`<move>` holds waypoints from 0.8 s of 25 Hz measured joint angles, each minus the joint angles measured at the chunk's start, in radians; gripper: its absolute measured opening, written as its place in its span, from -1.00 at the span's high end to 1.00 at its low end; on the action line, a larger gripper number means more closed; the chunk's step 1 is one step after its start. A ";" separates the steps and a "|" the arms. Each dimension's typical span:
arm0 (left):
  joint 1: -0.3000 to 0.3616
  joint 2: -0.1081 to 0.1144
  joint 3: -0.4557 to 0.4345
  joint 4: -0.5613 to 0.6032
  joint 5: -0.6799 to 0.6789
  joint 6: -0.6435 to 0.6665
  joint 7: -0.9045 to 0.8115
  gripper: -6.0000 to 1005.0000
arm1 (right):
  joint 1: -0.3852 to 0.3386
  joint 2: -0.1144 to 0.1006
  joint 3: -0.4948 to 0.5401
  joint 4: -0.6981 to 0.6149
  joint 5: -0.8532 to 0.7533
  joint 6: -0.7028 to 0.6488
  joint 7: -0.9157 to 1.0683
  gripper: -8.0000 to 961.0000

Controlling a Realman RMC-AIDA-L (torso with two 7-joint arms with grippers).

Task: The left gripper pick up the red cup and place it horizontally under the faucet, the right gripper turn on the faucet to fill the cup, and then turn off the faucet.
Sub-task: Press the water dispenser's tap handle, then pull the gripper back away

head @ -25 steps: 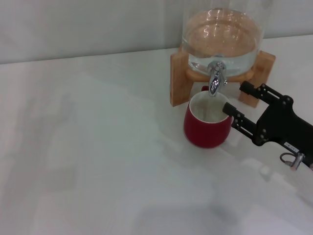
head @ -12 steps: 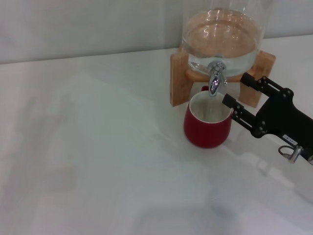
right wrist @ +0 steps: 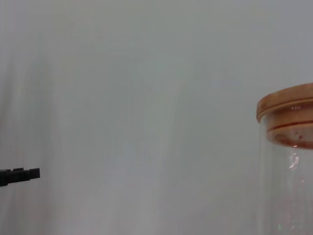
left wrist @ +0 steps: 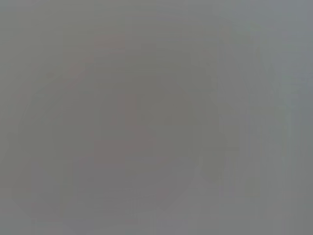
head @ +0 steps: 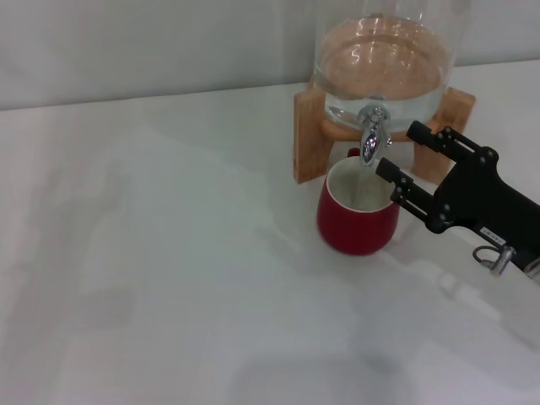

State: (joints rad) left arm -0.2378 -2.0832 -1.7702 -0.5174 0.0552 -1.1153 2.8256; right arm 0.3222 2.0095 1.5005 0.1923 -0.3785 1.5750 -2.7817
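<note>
The red cup (head: 358,214) stands upright on the white table, right under the faucet (head: 371,137), its cream inside showing. The chrome faucet sticks out of the glass jar (head: 386,63) in its wooden stand (head: 309,135). My right gripper (head: 398,148) is open, just right of the faucet, one finger above the cup's right rim and the other farther back by the stand. A black fingertip (right wrist: 19,175) shows in the right wrist view, with the jar's wooden lid (right wrist: 287,112). The left gripper is out of view; the left wrist view is a blank grey.
The white table (head: 169,253) stretches to the left and front of the cup. A pale wall (head: 152,42) runs behind the table. The wooden stand's right leg (head: 447,126) is close behind my right gripper.
My right gripper has moved up and left, closer to the faucet. The cup and jar have not moved.
</note>
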 joint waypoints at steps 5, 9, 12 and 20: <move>0.002 0.000 0.000 0.001 0.000 0.000 0.000 -0.76 | -0.013 -0.001 0.001 0.000 0.000 0.031 0.000 -0.26; 0.003 0.000 0.000 0.001 0.000 0.000 0.000 -0.76 | -0.026 -0.002 -0.004 0.000 -0.005 0.059 0.001 -0.27; 0.001 0.000 0.000 0.002 0.000 0.000 0.000 -0.76 | -0.040 -0.003 -0.010 0.001 -0.010 0.079 0.004 -0.26; 0.000 0.000 0.000 0.002 0.000 0.000 0.000 -0.76 | -0.047 -0.003 -0.045 0.001 -0.035 0.091 0.010 -0.26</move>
State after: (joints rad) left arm -0.2378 -2.0832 -1.7702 -0.5154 0.0552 -1.1152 2.8256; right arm 0.2752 2.0065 1.4558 0.1934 -0.4133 1.6661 -2.7717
